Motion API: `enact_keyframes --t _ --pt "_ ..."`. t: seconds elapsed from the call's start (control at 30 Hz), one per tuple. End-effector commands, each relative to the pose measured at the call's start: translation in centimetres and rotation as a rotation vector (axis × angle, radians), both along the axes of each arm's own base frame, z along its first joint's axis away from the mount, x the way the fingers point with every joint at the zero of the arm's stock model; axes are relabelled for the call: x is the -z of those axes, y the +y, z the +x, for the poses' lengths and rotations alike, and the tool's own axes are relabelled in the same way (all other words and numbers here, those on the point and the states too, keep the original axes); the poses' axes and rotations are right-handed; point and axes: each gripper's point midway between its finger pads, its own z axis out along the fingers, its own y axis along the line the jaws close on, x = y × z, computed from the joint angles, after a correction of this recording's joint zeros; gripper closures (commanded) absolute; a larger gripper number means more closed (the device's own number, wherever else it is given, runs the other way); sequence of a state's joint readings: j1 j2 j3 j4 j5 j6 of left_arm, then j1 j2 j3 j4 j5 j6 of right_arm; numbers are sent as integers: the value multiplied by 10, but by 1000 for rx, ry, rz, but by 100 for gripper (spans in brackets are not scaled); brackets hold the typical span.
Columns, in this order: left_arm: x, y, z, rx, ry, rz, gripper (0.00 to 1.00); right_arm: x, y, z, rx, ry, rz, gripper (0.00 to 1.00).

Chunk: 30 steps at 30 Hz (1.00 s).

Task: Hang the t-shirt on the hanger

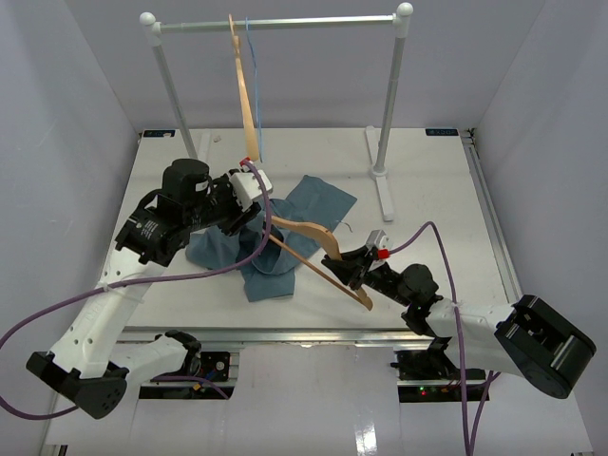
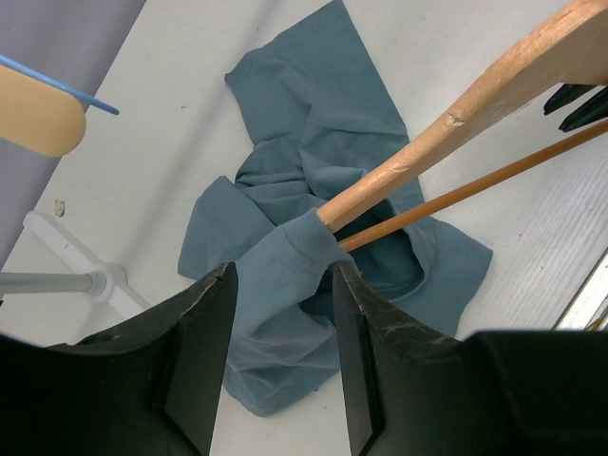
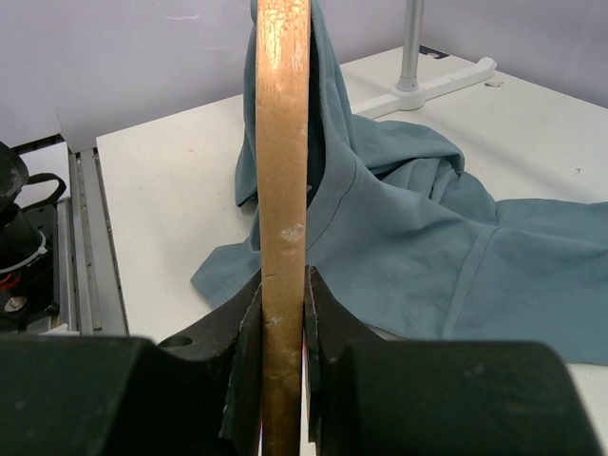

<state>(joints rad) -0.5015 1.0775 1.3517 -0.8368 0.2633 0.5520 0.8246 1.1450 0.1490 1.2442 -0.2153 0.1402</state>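
Note:
The teal-blue t-shirt point(image 1: 313, 201) lies crumpled on the white table, with one part lifted and draped over the far end of the light wood hanger point(image 1: 304, 231). My right gripper point(image 1: 350, 269) is shut on the hanger's near arm point(image 3: 282, 142) and holds it tilted above the table. The shirt point(image 3: 418, 237) hangs off the hanger's far tip. My left gripper point(image 1: 258, 217) hovers over that tip with its jaws apart. In the left wrist view the gripper point(image 2: 280, 275) is open above the raised cloth point(image 2: 313, 133), where the hanger point(image 2: 456, 123) enters it. The hanger's hook is not clearly visible.
A white rail rack point(image 1: 275, 21) stands at the back, with its right post foot point(image 1: 383, 185) on the table. Another wooden hanger point(image 1: 244, 95) and a thin blue wire hanger point(image 1: 253, 85) hang from the rail, close behind my left gripper. The table's right edge point(image 1: 484, 209) is a metal rail.

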Motion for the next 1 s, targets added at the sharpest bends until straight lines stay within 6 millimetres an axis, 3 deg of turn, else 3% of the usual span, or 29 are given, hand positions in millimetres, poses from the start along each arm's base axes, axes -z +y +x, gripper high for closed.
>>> enact_keyframes --t 0.0,0.27,0.53,0.63,0.97 --pt "24 2 -1 41 4 83 45 -130 -29 -28 -5 -381 402 92" --pt "38 22 -1 -27 17 168 55 -130 -27 -27 -13 -375 402 92" --pt "53 22 3 -15 2 197 47 -128 -28 -28 -12 -378 394 92" --pt "49 18 0 8 -19 167 47 -128 -27 -29 -16 -377 393 92" --pt "66 23 11 -32 -10 217 49 -127 -25 -29 -25 -376 388 92"
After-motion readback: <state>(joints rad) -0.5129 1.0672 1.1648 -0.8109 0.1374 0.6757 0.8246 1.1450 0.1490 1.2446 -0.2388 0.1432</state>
